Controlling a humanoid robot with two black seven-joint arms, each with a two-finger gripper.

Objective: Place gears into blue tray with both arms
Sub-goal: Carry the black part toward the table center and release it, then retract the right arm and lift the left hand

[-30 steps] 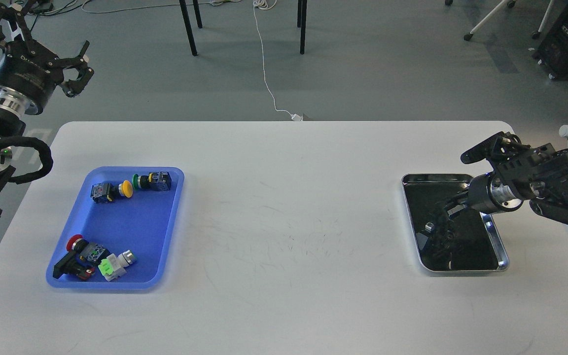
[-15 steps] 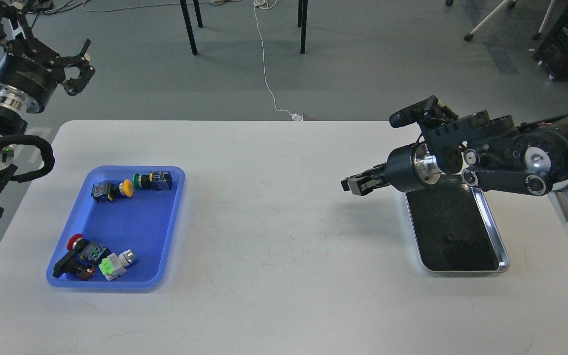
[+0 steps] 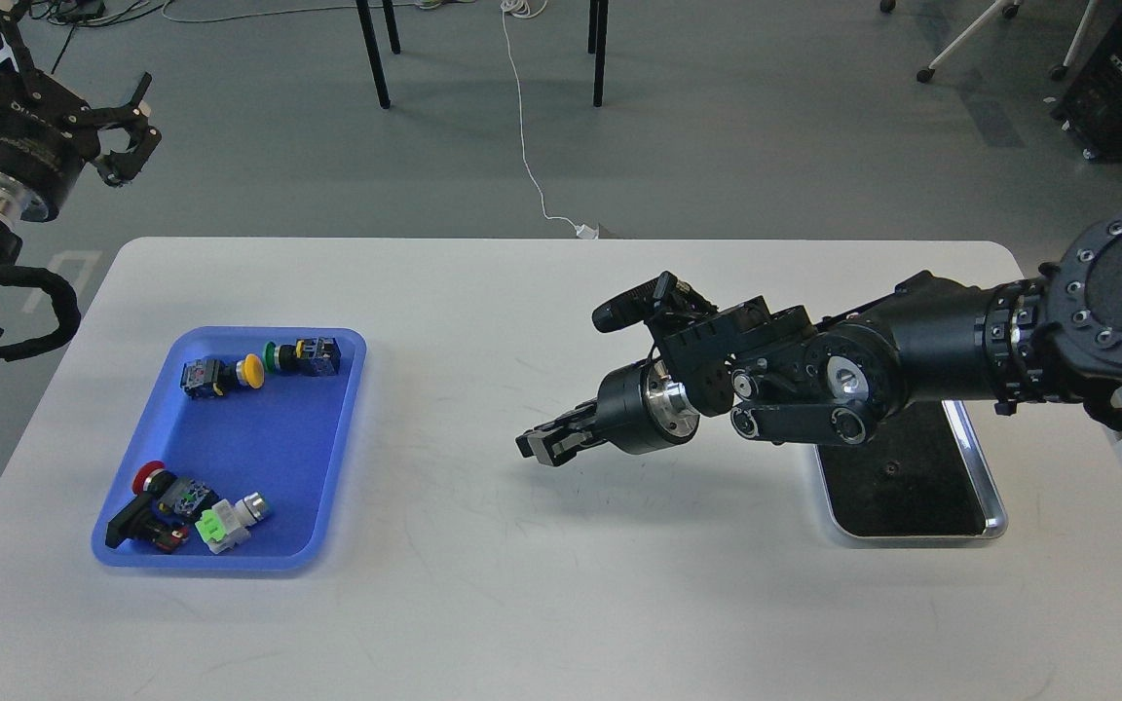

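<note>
The blue tray [image 3: 259, 458] lies on the left of the white table and holds coloured push-button switches. One gear [image 3: 890, 468], a tiny black disc, rests on the dark bottom of the silver tray [image 3: 994, 506] at the right. My right arm reaches left across the table. Its right gripper [image 3: 537, 446] hangs shut just above the table's middle, well right of the blue tray. Anything between its fingers is too small to see. My left gripper [image 3: 125, 131] is raised off the table's far left corner, its claws spread open and empty.
Switches cluster at the blue tray's far end [image 3: 259, 368] and near end [image 3: 186, 511]. The right arm's thick joints [image 3: 814, 375] cover the silver tray's far part. Chair legs [image 3: 374, 54] and a white cable [image 3: 527, 146] are on the floor beyond the table.
The right arm has left the silver tray and swung left to the table's middle with its fingers together. The left gripper has drifted slightly left and up.
</note>
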